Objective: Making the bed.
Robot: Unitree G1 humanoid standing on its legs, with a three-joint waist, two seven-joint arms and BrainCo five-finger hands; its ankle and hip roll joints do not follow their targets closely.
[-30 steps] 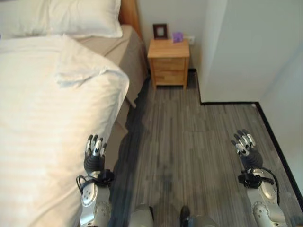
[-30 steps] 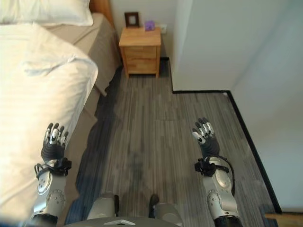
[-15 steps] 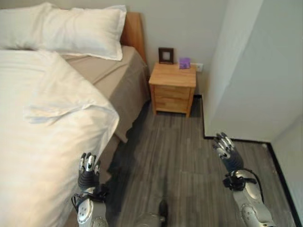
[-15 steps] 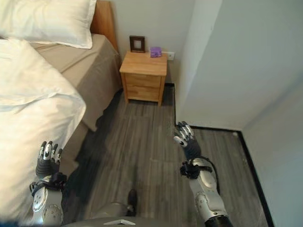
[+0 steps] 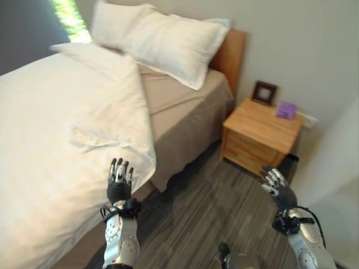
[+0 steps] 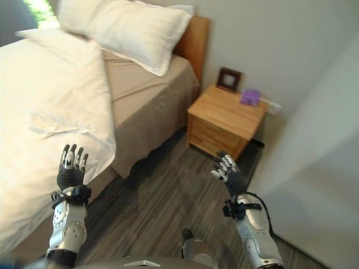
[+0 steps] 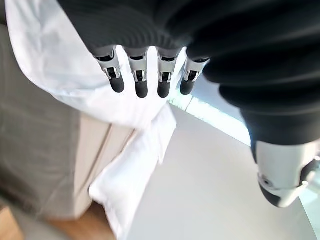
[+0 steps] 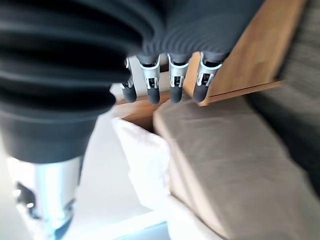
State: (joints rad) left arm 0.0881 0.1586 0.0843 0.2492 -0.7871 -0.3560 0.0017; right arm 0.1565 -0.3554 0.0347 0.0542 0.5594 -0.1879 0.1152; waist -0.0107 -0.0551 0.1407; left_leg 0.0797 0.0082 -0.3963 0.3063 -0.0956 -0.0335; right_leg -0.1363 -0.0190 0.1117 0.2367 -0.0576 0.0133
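The left hand, fingers straight and holding nothing, is raised just beside the hanging corner of the white duvet, which we judge places it to take the edge. The right hand, equally open and empty, hangs over the floor near the nightstand. The duvet lies rumpled, leaving the tan sheet bare below the pillows, so we judge it must be drawn toward them.
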